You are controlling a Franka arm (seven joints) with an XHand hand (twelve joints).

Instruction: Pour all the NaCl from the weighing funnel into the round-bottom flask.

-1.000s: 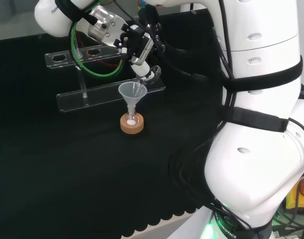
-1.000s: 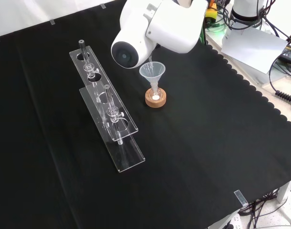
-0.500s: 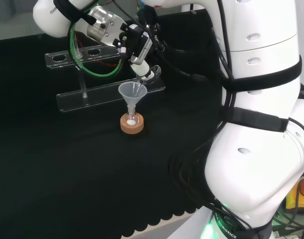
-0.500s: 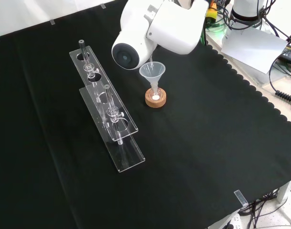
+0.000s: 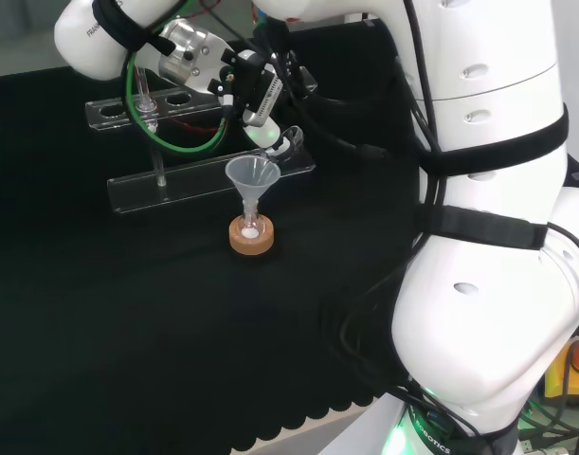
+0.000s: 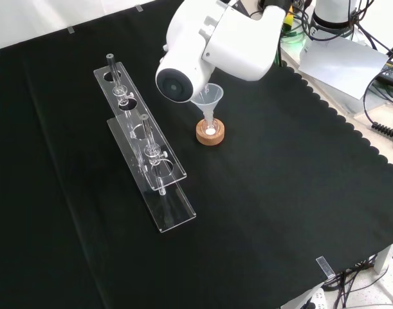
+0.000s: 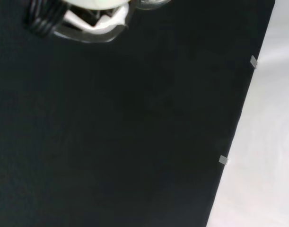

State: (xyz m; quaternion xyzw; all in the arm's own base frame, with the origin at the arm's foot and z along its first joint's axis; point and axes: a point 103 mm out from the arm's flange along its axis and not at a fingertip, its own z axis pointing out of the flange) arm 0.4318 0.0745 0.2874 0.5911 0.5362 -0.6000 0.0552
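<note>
1. We find the hand [image 5: 256,90] in the head view, above and just behind the clear funnel [image 5: 252,173]; its fingers are curled around a small clear vessel, which we take to be the weighing funnel [image 5: 285,140]
2. The weighing funnel hangs tilted, its lower end just above the clear funnel's rim; we judge this attitude is meant to send the NaCl down into the wide mouth rather than onto the cloth
3. The clear funnel sits upright with its stem in the neck of the round-bottom flask [image 5: 251,227], which rests in a cork ring [image 5: 252,239]; the ring is there, in our judgement, to keep the round base from rolling
4. A white deposit [image 6: 210,131] shows at the bottom of the flask in the front view, so we judge that some salt has gone in; whether any remains in the weighing funnel we cannot tell
5. A clear two-tier rack [image 6: 148,154] stands on the counter [image 6: 280,193], apart from the flask and out of the pouring line
6. In the front view the arm's white link [image 6: 215,42] stands before the hand and overlaps part of the clear funnel's rim
</note>
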